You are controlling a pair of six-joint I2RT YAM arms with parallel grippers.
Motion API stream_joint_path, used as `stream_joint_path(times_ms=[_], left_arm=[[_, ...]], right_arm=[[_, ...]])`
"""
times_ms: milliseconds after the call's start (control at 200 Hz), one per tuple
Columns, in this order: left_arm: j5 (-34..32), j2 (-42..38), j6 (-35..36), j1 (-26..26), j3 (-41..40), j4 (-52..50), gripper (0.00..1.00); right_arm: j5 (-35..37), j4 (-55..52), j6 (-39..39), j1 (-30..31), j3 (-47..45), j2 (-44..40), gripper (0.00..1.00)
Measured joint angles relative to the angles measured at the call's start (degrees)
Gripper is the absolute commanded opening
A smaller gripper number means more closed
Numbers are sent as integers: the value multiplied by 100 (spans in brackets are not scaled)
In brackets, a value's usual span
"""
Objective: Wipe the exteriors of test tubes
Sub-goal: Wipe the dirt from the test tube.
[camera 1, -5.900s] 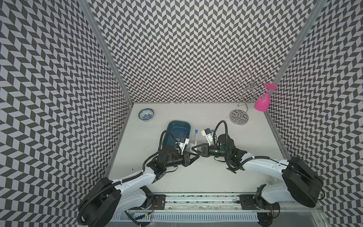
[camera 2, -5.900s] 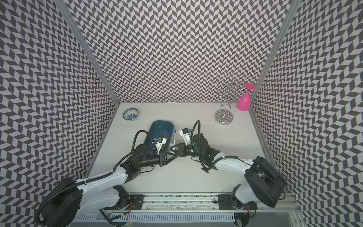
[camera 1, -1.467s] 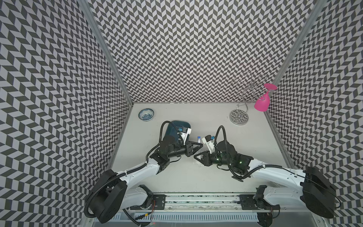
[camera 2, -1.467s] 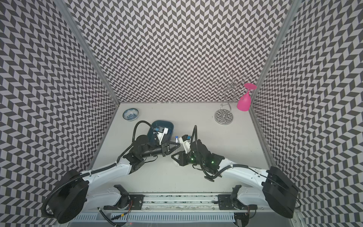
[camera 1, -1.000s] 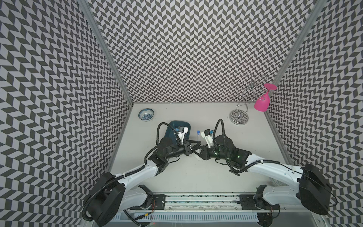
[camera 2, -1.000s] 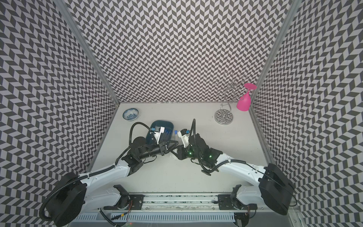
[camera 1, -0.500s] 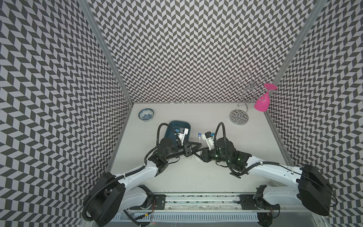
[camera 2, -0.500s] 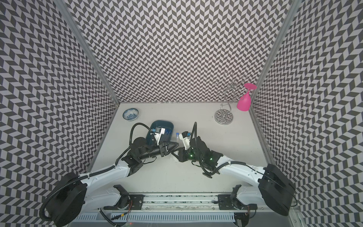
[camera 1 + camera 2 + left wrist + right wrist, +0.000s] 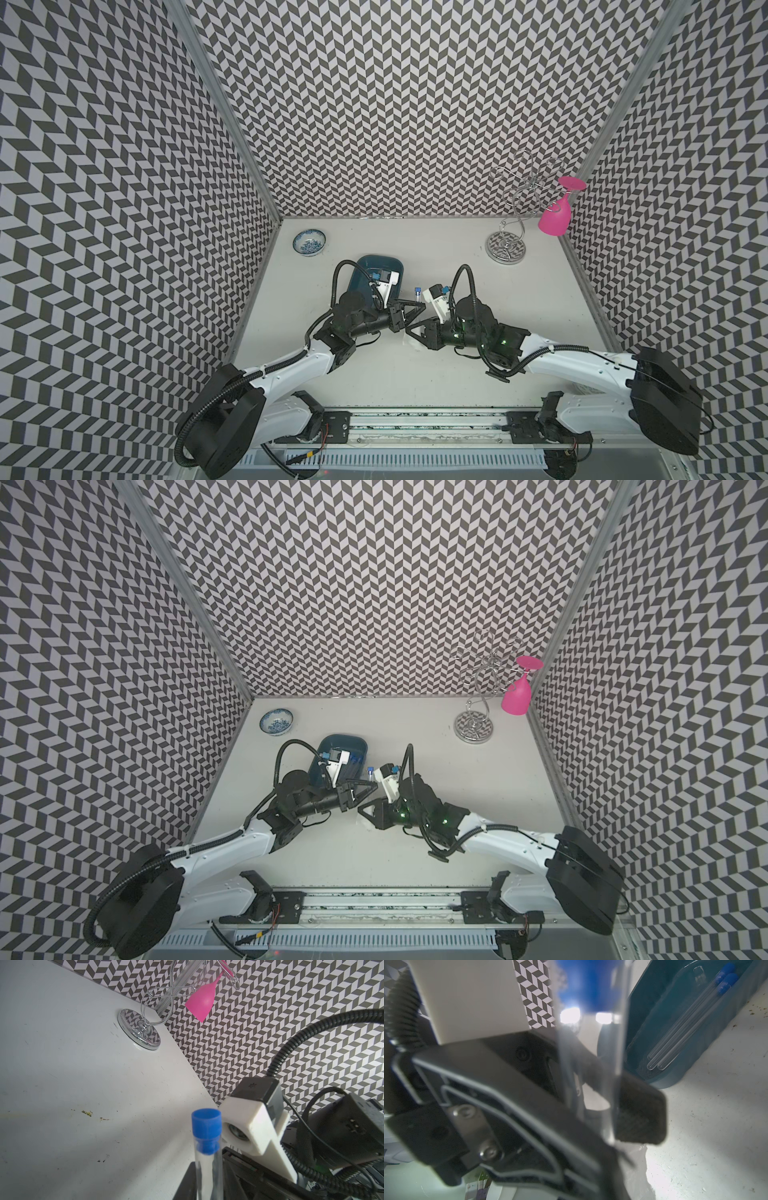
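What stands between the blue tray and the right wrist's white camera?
A blue-capped test tube, held by the left gripper; both top views show it.

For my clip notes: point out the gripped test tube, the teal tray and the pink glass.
test tube [image 9: 206, 1126]: left wrist view, blue cap.
teal tray [image 9: 345, 741]: in a top view, back wall.
pink glass [image 9: 555, 218]: in a top view, bowl.

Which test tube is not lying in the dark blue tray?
The test tube that the left tool holds upright, its blue cap on top. The other tubes in view lie flat inside the tray.
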Motion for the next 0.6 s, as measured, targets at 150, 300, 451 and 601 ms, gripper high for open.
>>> stream_joint_path(times_ms=[150,300,451,601], left_arm=[[0,0,-39,2,0,2,18],[2,0,-59,2,0,37,18],[-46,-13,-107,52,-7,138,18],[-190,-72,-197,133,-7,273,18]], right_arm=[[39,-7,-31,-2,-4,0,15],[120,-120,-118,-48,83,4,20],[76,-402,-315,-278,520,157,22],[-85,-476,-474,-433,745,286,20]])
